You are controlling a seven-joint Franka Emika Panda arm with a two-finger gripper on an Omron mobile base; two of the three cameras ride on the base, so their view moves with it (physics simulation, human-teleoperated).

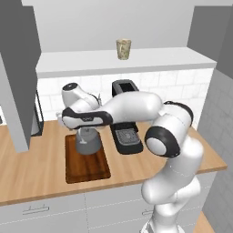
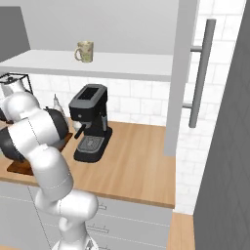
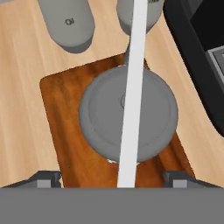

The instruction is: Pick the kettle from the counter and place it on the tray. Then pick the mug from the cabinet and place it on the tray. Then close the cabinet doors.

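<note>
White tiled wall is backing the counter (image 1: 41,170); the kettle (image 3: 105,118) is sitting on the tray (image 1: 91,170). Gripper (image 3: 111,177) jaws are standing apart above it, gripping nothing; the mug (image 1: 123,48) is resting in the cabinet (image 1: 136,61).

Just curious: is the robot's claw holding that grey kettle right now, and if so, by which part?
Nothing is held. The gripper is open above the kettle, which sits on the tray.

The left base view looks forward and down from behind the arm's left; the right base view does so from its right. Both share the light wooden surface (image 1: 41,168) and black coffee machine (image 2: 90,122). The hand view looks closely straight down on the dark brown wooden tray (image 3: 61,118).
</note>
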